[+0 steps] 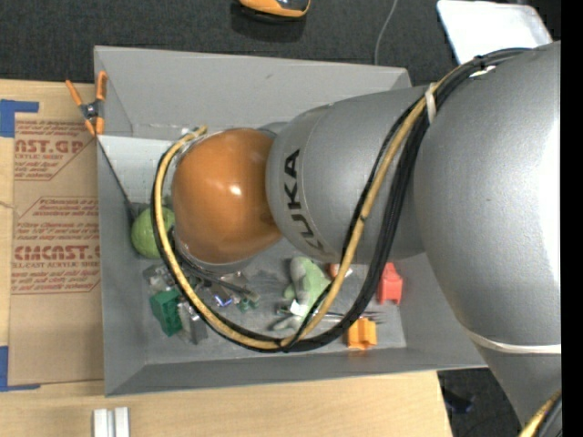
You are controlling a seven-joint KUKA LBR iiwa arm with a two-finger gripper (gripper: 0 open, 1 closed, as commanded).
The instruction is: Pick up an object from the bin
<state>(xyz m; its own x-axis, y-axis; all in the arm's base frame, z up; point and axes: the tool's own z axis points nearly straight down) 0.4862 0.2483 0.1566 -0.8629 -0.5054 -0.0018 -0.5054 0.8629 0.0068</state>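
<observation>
**Arm over the left half of the bin, pincer hidden beneath its cover**

The grey arm [428, 180] reaches in from the right and covers most of the grey metal bin [273, 364]. Its rounded orange cover [223, 194] hangs over the bin's left-middle part, with black and yellow cables [228, 330] looping round the cover and back up along the arm.

The pincer sits under that cover, so I cannot tell whether it is open or closed, nor which thing it is over.

The things nearest the cover are these:
- A light green ball [144, 232] lies at the cover's left edge, close to the bin's left wall and partly hidden by the cover.
- A dark green block [166, 310] lies toward the lower left corner, just outside the cable loop.
- A small heap of dark and metallic bits [223, 294] lies just beneath the cover's lower edge.

Further right along the lower part of the floor there is a pale green piece [310, 279] beside the arm. A red block [390, 283] lies to its right. An orange block [362, 332] lies near the lower wall, apart from the red one.
</observation>
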